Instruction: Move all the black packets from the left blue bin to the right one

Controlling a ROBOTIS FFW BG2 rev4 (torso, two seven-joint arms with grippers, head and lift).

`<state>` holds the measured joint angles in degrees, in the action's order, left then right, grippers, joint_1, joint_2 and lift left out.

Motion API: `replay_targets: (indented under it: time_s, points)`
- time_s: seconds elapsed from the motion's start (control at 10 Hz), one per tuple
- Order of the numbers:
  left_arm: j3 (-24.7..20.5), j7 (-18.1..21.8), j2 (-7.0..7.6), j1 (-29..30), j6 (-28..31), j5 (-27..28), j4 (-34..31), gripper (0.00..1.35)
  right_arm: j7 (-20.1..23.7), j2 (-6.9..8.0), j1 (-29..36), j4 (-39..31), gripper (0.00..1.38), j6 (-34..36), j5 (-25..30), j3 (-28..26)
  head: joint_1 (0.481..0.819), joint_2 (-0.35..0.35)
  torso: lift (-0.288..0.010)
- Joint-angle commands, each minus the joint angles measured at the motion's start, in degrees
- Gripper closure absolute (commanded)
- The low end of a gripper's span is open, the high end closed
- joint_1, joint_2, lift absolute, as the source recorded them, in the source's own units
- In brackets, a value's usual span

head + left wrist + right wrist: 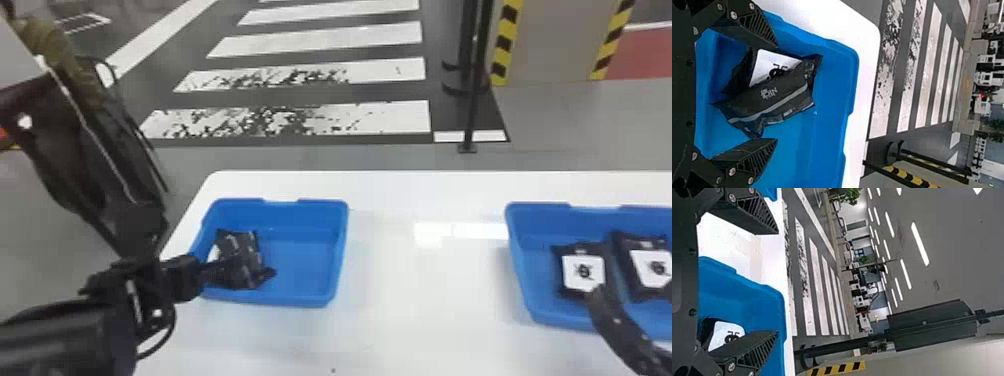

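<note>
**Above the left blue bin [336, 250], a wide-spread left pincer [240, 268] over black packets [240, 250]**

At eight o'clock in the head view, the left arm [65, 335] brings its pincer over the left blue bin, which sits at seven o'clock on the white bench [425, 300]. The packets there lie bunched toward the bin's nine o'clock side. At four o'clock stands the right blue bin [525, 280], holding two packets side by side: a nearer-to-centre one [570, 250] and an outer one [622, 255], both with white labels. The right pincer [600, 295] overlaps the first of them. Beyond the bench, a zebra crossing [325, 37] stretches toward twelve o'clock, and a black post [475, 100] stands at two.

In the left wrist view, the left pincer's fingers are set wide apart. Beyond the gap, a grey-striped packet [766, 100] lies partly over a white-labelled one [775, 64] in the left bin.

In the right wrist view, the right pincer also stands wide. One of its fingers is seen against the bench, the other partly in front of a labelled packet in the right bin; whether it touches that packet, one cannot tell.
</note>
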<state>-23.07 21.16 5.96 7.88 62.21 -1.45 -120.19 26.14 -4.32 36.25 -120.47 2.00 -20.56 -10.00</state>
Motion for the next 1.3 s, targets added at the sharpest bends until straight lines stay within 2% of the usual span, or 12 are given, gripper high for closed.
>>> replay_targets:
  time_s: [0.0, 0.1, 0.4, 0.5, 0.6, 0.7, 0.9, 1.1, 1.2]
  points:
    - [2.05, 0.02, 1.07, -4.09, 1.35, 0.42, 5.52, 0.21, 0.22, 0.02, -0.12, 0.59, 0.13, 0.81, -0.57, 0.51, 0.695, 0.214, -0.140]
    - [2.73, 0.11, 1.33, -5.78, 1.63, 0.07, 8.33, 0.21, 0.58, -0.07, -0.40, 1.01, 0.13, 1.09, -1.14, 0.74, 0.695, 0.211, -0.140]
    - [4.22, 0.11, 1.33, -7.60, 3.18, 0.53, 11.28, 0.21, 1.01, -0.07, -0.54, 1.99, 0.13, 2.22, -3.09, 0.74, 0.695, 0.195, -0.140]
    - [4.90, 0.11, 1.60, -8.59, 3.32, 0.19, 12.55, 0.28, 1.28, -0.07, -0.82, 2.41, 0.13, 2.64, -3.43, 0.74, 0.695, 0.191, -0.140]
    - [5.47, 0.29, 1.95, -9.85, 4.73, -0.50, 14.66, 0.59, 1.45, -0.07, -1.38, 3.26, 0.13, 2.78, -4.46, 1.08, 0.695, 0.186, -0.140]
    - [6.04, 0.55, 2.30, -10.70, 5.43, -0.50, 16.06, 0.84, 1.45, -0.07, -1.38, 3.40, 0.13, 2.78, -4.80, 1.31, 0.695, 0.180, -0.140]
    - [7.42, 1.34, 3.18, -12.10, 5.71, 0.42, 19.16, 1.16, 1.54, -0.07, -1.38, 3.82, 0.14, 3.20, -6.06, 1.31, 0.695, 0.172, -0.140]
    - [7.64, 3.45, 3.44, -12.81, 4.16, 4.87, 20.42, 1.22, 1.54, -0.07, -1.52, 3.96, 0.14, 3.34, -6.17, 1.31, 0.695, 0.175, -0.140]
    - [7.64, 4.42, 3.44, -12.38, 1.77, 4.19, 20.00, 1.22, 1.63, -0.07, -1.52, 3.96, 0.14, 3.34, -6.51, 1.31, 0.695, 0.179, -0.140]
